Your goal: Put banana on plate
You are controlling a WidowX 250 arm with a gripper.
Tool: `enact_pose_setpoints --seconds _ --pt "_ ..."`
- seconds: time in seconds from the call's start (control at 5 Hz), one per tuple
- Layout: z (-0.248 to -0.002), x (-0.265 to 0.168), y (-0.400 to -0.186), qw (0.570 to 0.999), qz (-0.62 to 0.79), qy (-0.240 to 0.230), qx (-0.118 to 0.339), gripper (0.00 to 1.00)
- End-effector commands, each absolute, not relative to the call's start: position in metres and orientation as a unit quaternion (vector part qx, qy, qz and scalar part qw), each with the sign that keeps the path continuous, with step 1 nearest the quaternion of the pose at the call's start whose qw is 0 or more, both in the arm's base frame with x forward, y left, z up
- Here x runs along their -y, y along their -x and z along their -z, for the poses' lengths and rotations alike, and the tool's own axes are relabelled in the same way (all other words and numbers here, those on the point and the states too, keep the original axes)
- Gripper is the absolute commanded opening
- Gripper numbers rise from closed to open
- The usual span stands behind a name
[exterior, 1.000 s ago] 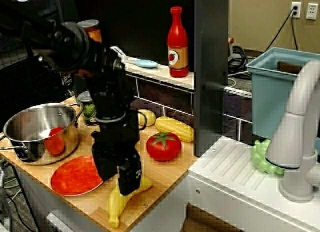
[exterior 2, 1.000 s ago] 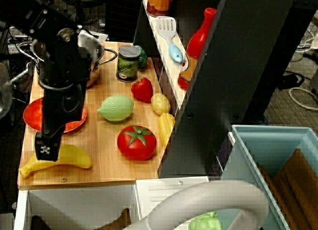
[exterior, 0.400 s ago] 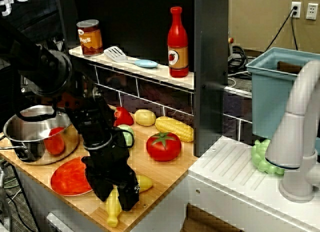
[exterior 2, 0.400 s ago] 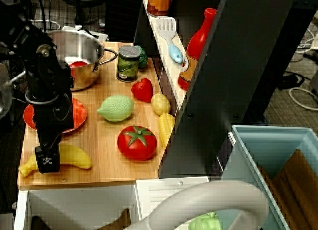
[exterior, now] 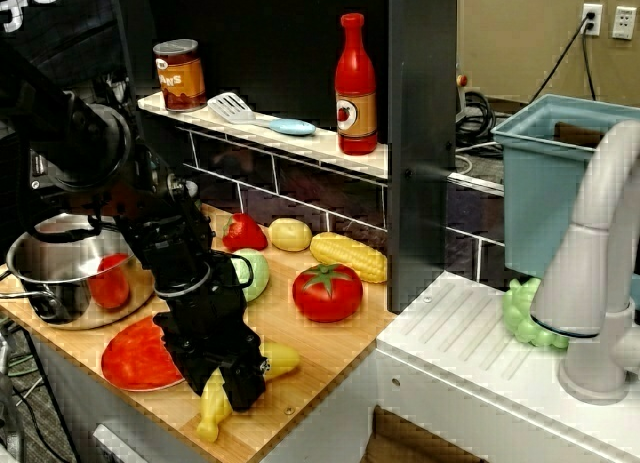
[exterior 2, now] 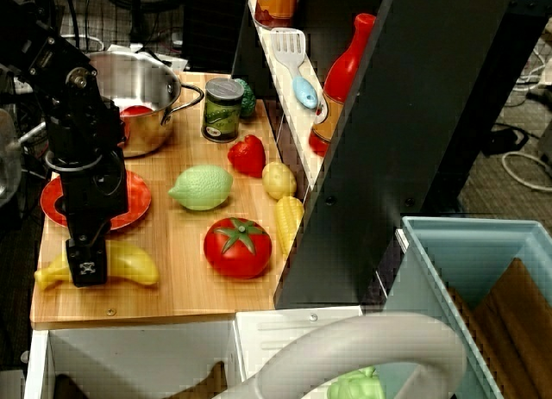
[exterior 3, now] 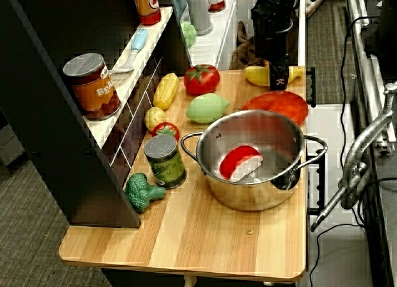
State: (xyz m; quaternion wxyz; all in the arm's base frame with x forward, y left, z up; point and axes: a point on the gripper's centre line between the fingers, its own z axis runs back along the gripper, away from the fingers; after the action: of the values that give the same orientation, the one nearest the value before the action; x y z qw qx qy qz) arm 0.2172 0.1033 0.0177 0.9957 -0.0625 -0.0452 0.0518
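Observation:
The yellow banana lies along the front edge of the wooden board, stem end to the left; it also shows in the front view and the overhead view. My black gripper points straight down over the banana's middle, its fingers closed around it, also seen in the front view and the overhead view. The red-orange plate lies just behind the banana, partly hidden by my arm; it shows in the front view and the overhead view.
A steel pot with a red toy inside stands behind the plate. A tomato, corn cob, green lime-like toy, pale-yellow oval toy, red toy and can stand right of the plate. The board's edge is just beyond the banana.
My arm has dropped lower and the gripper has settled over the banana's middle. The banana has shifted slightly, its stem end moving toward the plate side.

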Motion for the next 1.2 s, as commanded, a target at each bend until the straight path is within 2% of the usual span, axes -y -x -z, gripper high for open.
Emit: enact_pose_setpoints --seconds 0.0,0.2,0.4,0.8,1.0 --pt "-0.083 -0.108 -0.228 0.996 -0.017 0.089 0.014 0.0" --pt "-0.114 -0.129 -0.232 0.993 -0.022 0.118 -0.005 0.0" --pt "-0.122 -0.154 -0.235 0.992 -0.025 0.126 -0.019 0.0" --pt "-0.11 -0.159 -0.236 0.993 -0.021 0.11 -0.029 0.0" --pt "-0.097 -0.158 -0.227 0.995 -0.007 0.089 -0.035 0.0"
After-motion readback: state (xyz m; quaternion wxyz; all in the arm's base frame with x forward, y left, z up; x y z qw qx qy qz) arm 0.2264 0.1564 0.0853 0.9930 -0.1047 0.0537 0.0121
